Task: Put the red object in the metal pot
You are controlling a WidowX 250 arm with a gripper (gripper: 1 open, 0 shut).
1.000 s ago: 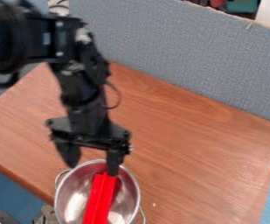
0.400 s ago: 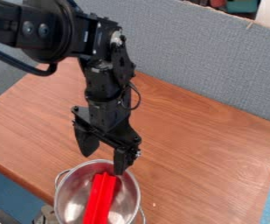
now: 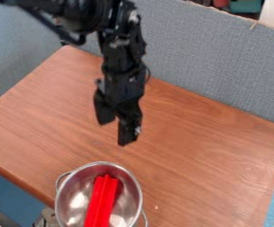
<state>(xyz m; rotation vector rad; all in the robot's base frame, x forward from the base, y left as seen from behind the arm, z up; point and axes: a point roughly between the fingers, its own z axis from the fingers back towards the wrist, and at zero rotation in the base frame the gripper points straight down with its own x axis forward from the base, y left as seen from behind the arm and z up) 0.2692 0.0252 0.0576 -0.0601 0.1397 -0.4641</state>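
Note:
The red object (image 3: pixel 105 199), a long flat red bar, lies inside the metal pot (image 3: pixel 70 199), leaning from the pot's middle toward its front rim. The shiny round pot stands at the front edge of the wooden table (image 3: pixel 210 151). My gripper (image 3: pixel 114 124) hangs above the table, well above and behind the pot, pointing down. Its two dark fingers stand apart with nothing between them, so it is open.
A grey fabric partition (image 3: pixel 199 53) runs along the back of the table. The black arm (image 3: pixel 109 27) reaches in from the upper left. The table's front edge runs just below the pot, and the table runs on past the frame's right side.
The gripper has risen from just over the pot's rim and moved back toward the table's middle, staying open. The red bar remains in the pot.

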